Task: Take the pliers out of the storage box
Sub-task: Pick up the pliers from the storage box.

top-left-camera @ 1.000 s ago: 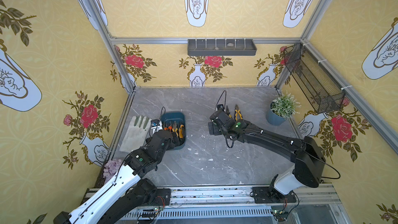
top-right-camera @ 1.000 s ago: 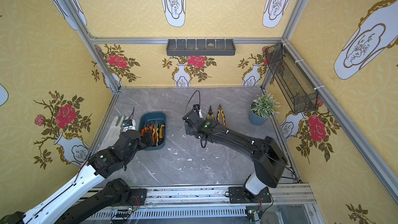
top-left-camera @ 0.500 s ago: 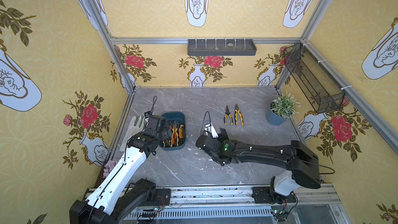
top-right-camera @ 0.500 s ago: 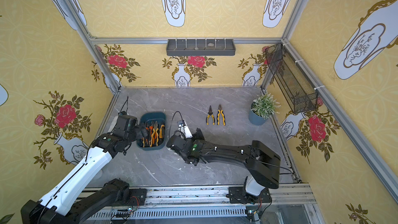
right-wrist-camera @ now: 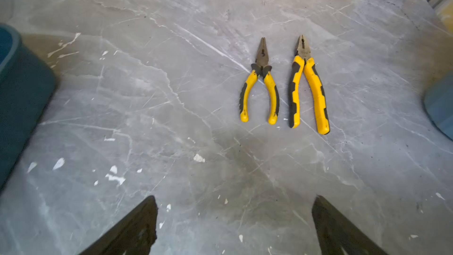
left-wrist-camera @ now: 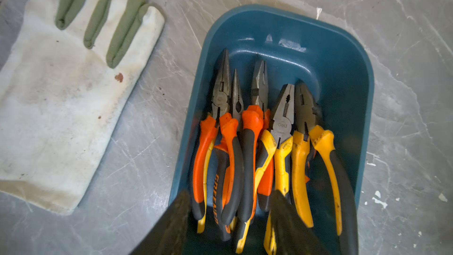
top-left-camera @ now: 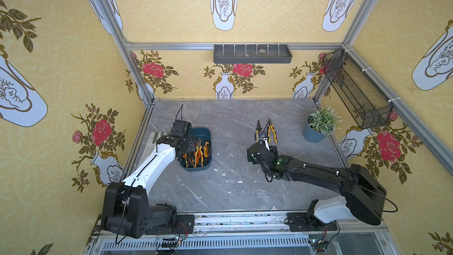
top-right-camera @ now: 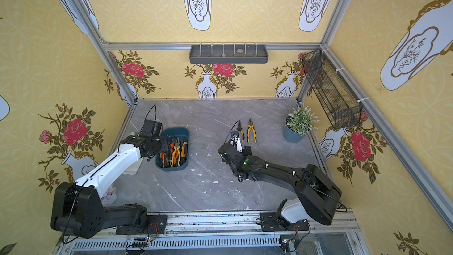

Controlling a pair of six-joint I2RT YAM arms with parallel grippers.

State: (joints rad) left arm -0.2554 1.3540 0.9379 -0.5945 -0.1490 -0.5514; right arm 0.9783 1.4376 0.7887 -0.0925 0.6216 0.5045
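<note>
L gripper [left-wrist-camera: 229, 199] still coming down above storage box [left-wrist-camera: 343, 74], fingers over handles of the orange-handled pliers [left-wrist-camera: 248, 128] at near end of pile. Gap approx half-width, not clamped yet. R gripper [right-wrist-camera: 235, 199] spread wide, empty, over bare desk [right-wrist-camera: 147, 94] right of centre. Box sits left side of desk, pliers packed side by side, noses far. Already out: needle-nose pair [right-wrist-camera: 261, 56] and combination pair [right-wrist-camera: 303, 52], far of R gripper. Step: grasping next pair. Next prob needs pinch on one pair only, then straight lift; overlapping handles may drag neighbours. Glove [left-wrist-camera: 61, 94] just left of box, plant [top-left-camera: 322, 121] far right, both clear.
</note>
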